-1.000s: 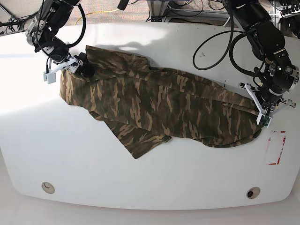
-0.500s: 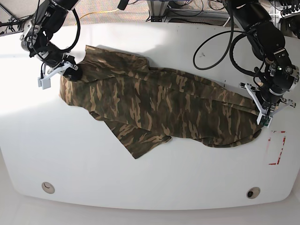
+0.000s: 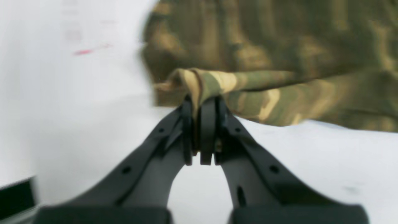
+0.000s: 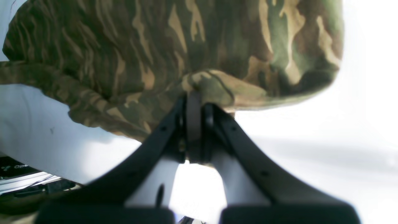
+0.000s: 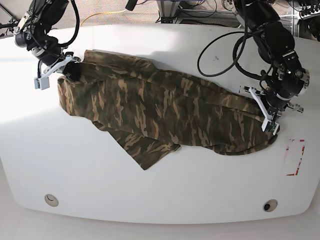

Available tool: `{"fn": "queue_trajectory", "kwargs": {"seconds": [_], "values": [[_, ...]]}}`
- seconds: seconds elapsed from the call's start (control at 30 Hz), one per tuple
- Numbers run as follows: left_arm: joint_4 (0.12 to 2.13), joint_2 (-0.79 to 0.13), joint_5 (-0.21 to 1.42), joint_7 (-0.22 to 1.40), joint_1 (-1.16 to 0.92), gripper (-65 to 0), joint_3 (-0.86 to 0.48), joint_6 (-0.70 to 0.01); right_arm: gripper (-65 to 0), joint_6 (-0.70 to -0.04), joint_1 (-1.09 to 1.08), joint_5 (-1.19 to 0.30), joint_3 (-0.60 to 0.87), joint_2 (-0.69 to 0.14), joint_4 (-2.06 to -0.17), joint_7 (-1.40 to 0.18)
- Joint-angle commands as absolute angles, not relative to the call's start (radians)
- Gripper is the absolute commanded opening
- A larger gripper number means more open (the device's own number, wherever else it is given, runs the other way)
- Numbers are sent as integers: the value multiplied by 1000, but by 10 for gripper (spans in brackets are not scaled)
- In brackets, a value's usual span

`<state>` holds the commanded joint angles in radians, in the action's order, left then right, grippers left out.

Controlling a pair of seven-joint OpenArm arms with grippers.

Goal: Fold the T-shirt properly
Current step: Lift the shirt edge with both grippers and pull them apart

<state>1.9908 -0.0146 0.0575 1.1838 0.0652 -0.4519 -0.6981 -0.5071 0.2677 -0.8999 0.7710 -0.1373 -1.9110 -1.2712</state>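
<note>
Right tool (image 5: pixel 70 70) at the far-left edge of the desk (image 5: pixel 160 200), clamped on a bunched fold of the camouflage T-shirt (image 5: pixel 160 110), shirt spread rumpled across the desk's middle, left tool (image 5: pixel 265 112) pinching its opposite edge at right

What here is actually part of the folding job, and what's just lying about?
Part of the job:
T-shirt
left gripper, pinching one end
right gripper, pinching the other end

Just there:
white table
red marking
black cables

free: table (image 5: pixel 150 195) front bare | blocked: T-shirt (image 5: pixel 160 110) spans middle, cables (image 5: pixel 220 45) behind
</note>
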Motion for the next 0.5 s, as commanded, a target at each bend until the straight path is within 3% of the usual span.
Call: {"fn": "queue_trajectory", "kwargs": {"seconds": [0.3,0.5], "values": [[1959,21,56,1139,156,-650,-449,-698,-650,-507,122,-894,765,-265,-1890,-1268],[1929,19,56,1141,280,-650,-449,-698,-650,-507,-19,-878,707,-386,-1738,-1267]]}}
